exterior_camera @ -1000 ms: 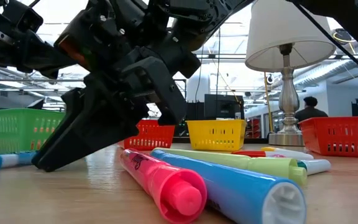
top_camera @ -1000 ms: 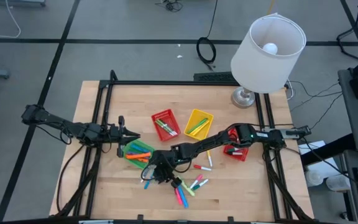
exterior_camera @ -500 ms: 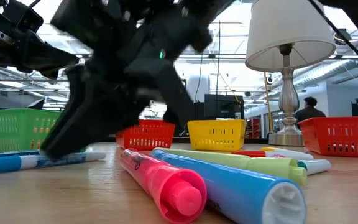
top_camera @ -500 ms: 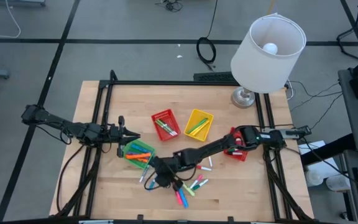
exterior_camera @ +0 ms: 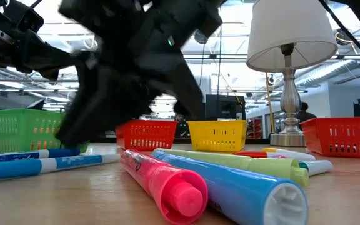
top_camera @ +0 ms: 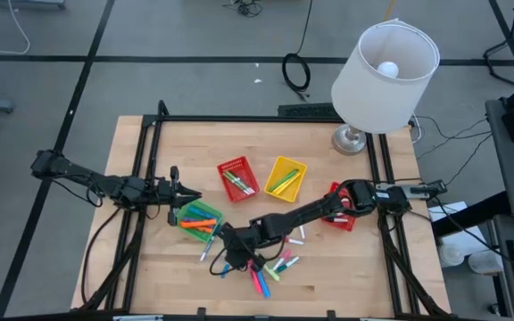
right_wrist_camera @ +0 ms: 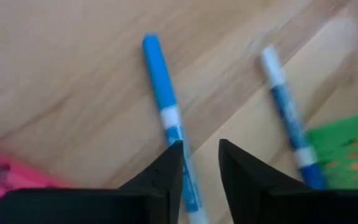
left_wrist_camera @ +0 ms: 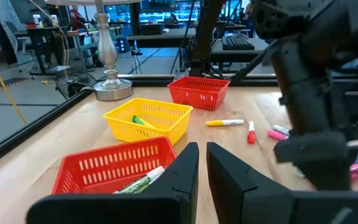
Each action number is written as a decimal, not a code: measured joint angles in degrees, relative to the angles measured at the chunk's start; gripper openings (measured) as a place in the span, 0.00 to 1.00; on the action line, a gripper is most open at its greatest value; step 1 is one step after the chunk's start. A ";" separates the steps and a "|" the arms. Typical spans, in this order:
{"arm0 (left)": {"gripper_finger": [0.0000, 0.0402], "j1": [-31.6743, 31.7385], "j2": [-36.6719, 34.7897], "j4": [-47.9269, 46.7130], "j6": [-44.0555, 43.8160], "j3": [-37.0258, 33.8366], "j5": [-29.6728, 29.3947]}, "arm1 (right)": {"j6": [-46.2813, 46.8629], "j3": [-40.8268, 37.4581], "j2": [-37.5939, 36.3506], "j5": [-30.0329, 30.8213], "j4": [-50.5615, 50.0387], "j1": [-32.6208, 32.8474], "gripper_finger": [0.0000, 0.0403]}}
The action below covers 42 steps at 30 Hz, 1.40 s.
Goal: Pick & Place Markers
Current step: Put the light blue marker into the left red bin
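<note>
markers (exterior_camera: 167, 187): print unreadable | right fingers (right_wrist_camera: 166, 177) straddle blue marker (right_wrist_camera: 166, 115)

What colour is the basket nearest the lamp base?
Yellow basket, clearest in the high view, beside the lamp base.

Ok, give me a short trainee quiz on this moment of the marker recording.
1. What colour is the marker lying in line with the gap of the right claw?
2. Which basket is the left claw beside? A: green basket. B: yellow. C: red.
3. True or false: the yellow basket holds a green marker.
Key: 1 blue; 2 A; 3 true.
</note>
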 joint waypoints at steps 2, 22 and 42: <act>0.10 0.00 -0.02 -0.04 0.00 0.00 0.00 | 0.14 -0.10 0.12 -0.19 -1.61 -0.17 0.26; 0.10 0.00 -0.02 -1.28 -1.09 -0.02 -0.04 | 2.68 -3.77 0.92 -9.58 -2.87 -3.54 0.29; 0.10 0.00 -0.01 -1.25 -1.11 -0.02 -0.07 | 0.31 -8.44 -0.34 -11.21 2.72 -3.87 0.04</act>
